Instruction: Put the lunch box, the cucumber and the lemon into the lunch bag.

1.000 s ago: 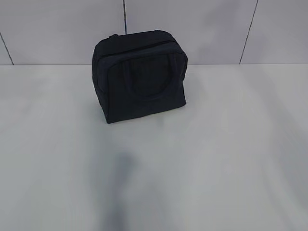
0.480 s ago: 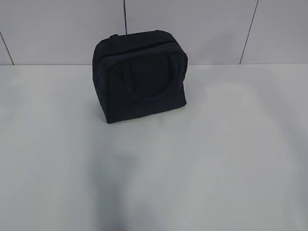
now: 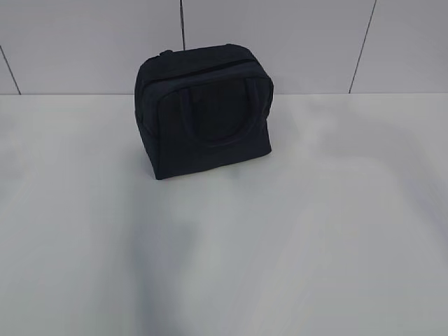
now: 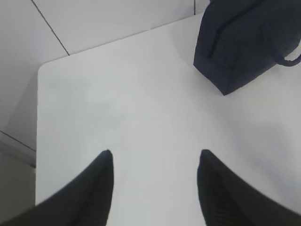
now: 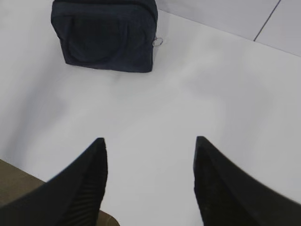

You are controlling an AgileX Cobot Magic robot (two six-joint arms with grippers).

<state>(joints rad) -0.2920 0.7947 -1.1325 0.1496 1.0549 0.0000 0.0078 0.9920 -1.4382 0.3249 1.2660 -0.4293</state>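
Notice your boxy dark navy fabric lunch bag (image 3: 203, 110) standing zipped shut at the white table's (image 3: 315, 231) far edge; left gripper (image 4: 155, 162) and right gripper (image 5: 149, 150) hang spread wide, empty, clear of it.

The lunch bag (image 3: 203, 112) is a boxy dark navy fabric bag standing upright on the white surface (image 3: 294, 238), towards its far edge, close to the tiled wall behind. Its top zipper line runs along the upper edge and looks closed. A loop handle (image 3: 222, 115) lies flat against the front face. From the right wrist view a small metal ring pull (image 5: 157, 42) hangs at the bag's side. The lunch box, cucumber and lemon appear in none of the views
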